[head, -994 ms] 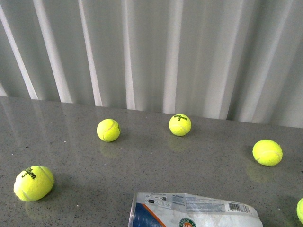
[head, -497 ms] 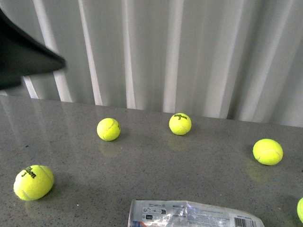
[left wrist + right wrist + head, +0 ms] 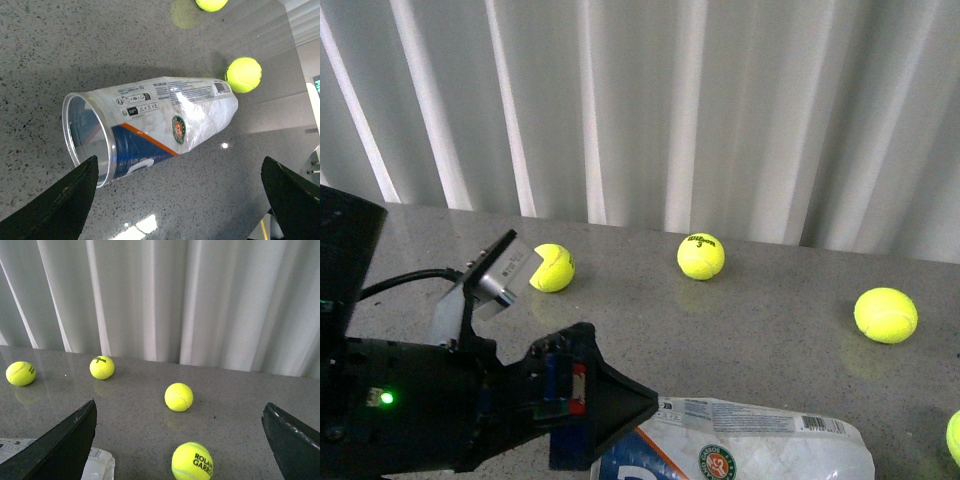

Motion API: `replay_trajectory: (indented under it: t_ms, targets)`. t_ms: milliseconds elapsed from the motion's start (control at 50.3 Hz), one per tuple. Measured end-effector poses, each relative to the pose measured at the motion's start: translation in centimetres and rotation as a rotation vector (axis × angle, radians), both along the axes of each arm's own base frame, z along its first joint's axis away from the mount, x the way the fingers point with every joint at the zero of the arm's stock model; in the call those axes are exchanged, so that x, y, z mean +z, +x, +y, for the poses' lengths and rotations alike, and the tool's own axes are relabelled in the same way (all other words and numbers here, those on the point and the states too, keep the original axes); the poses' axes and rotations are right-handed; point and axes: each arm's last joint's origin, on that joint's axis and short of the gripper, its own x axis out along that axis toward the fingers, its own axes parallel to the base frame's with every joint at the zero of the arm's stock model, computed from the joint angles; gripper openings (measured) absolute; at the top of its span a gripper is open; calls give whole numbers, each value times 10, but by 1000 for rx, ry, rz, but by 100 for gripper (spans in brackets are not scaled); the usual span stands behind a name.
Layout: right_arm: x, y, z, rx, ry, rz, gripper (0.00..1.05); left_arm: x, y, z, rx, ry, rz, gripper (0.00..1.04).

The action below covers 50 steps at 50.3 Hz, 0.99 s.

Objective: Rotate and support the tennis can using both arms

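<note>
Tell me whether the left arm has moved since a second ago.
Yes. The left arm has swung in from the left, now low, below the back-left ball, its tip at the tennis can.

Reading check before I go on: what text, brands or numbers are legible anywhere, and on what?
"ROLAN" over "GARRO", cut off by the curve: near ball, right wrist view.
Dark logo print, too small to read with certainty: far ball, front view.
Fine print lines, barcode and round emblem on the can: all too small to read.
</note>
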Motion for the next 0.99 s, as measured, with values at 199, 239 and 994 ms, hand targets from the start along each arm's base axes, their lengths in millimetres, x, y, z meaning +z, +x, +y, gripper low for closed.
replay_trajectory:
  t_ms: [199, 239, 994]
  targets:
    - [0, 0, 0, 0, 0, 0, 98, -26, -2, -16, -22, 25, 29, 98]
    - [0, 0, 0, 0, 0, 0, 98, -30, -3, -18, -24, 29, 36, 98]
    - [0, 0, 0, 0, 0, 0, 98, -56, -17, -46, 2, -51, 132, 36]
